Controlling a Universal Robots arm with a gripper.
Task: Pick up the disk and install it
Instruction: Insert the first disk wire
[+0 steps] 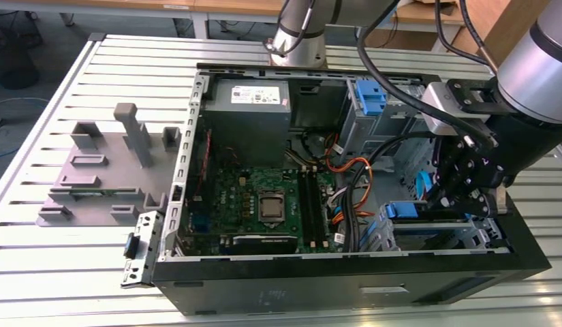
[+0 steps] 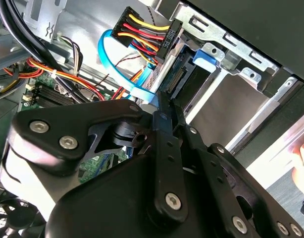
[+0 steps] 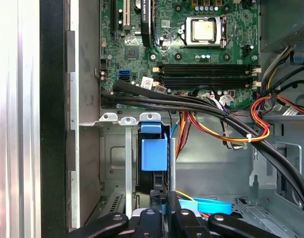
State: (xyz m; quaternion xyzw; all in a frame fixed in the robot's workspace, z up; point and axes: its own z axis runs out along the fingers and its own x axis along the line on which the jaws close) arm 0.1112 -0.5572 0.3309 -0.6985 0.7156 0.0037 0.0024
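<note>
Hovering inside the open computer case [image 1: 353,272], gripper [image 1: 458,197] right at the drive bay [image 3: 117,163]. Disk [image 3: 154,153] sitting upright in that bay, blue carrier showing. Fingers [image 2: 164,119] pressed together, gripping nothing.

Slatted metal table [image 1: 44,272], wooden desks [image 1: 235,7] behind

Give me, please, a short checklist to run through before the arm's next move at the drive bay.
1. The black disk in its blue plastic carrier sits in the grey metal drive bay: ok.
2. The disk is fully seated: cannot tell.
3. The gripper is lined up at the carrier: ok.
4. The thick black cable bundle is clear of the carrier: ok.
5. The flat blue data cable is clear of the gripper: not ok, it runs right beside it.
</note>
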